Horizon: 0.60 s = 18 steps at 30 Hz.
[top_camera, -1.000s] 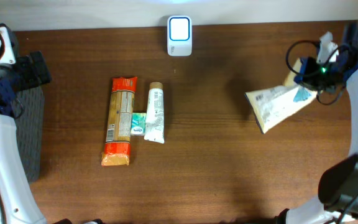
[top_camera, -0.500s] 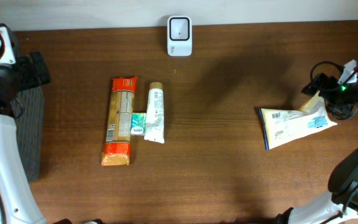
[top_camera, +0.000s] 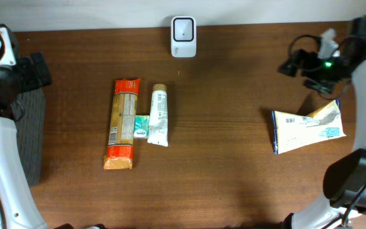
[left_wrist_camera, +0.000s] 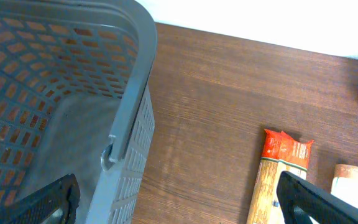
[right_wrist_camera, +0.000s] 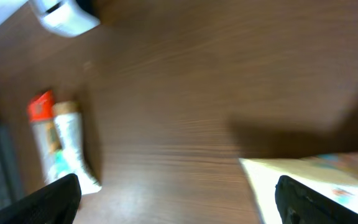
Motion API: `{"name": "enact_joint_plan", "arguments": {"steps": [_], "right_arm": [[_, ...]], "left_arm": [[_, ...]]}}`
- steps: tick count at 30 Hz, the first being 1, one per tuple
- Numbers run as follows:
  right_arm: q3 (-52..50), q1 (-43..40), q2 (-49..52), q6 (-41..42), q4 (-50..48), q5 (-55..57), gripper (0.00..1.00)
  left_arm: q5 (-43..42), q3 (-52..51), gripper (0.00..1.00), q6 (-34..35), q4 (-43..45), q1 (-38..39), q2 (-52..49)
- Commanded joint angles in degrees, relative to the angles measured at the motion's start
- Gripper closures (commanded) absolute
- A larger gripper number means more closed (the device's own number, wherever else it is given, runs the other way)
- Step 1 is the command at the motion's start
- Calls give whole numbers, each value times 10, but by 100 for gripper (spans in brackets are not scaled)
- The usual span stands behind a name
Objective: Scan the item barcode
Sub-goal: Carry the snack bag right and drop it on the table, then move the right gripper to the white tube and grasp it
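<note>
Between scans: left gripper [left_wrist_camera: 176, 200] and right gripper [right_wrist_camera: 176, 200] spread wide, empty.
Pouch [top_camera: 308, 130] lies aside; tube [top_camera: 158, 115] likely goes to scanner [top_camera: 183, 28] next.

Table [top_camera: 234, 159], scanner [top_camera: 183, 28], tube [top_camera: 158, 116], pouch [top_camera: 308, 127], perhaps pasta packet [top_camera: 121, 124]

Overhead looks straight down on the brown wooden tabletop [top_camera: 234, 159]; left wrist, close above the grey perforated basket [left_wrist_camera: 138, 93] at nine o'clock, shares the orange-ended pasta packet [left_wrist_camera: 279, 180] with both others.
</note>
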State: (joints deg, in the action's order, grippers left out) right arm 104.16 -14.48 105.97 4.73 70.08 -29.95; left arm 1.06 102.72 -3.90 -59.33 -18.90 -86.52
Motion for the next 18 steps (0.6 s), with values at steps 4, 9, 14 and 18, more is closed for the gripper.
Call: {"name": "enact_joint_plan", "arguments": {"steps": [4, 9, 14, 18], "right_arm": [[9, 143, 17, 3, -33, -30, 9], [9, 251, 82, 45, -81, -31, 22], [9, 336, 170, 63, -136, -85, 32], [9, 389, 218, 99, -179, -93, 43]], "left_arm": [[2, 7, 1, -9, 1, -1, 3], [2, 7, 1, -9, 1, -1, 3], [2, 7, 1, -9, 1, -1, 3], [2, 7, 1, -9, 1, -1, 3]]}}
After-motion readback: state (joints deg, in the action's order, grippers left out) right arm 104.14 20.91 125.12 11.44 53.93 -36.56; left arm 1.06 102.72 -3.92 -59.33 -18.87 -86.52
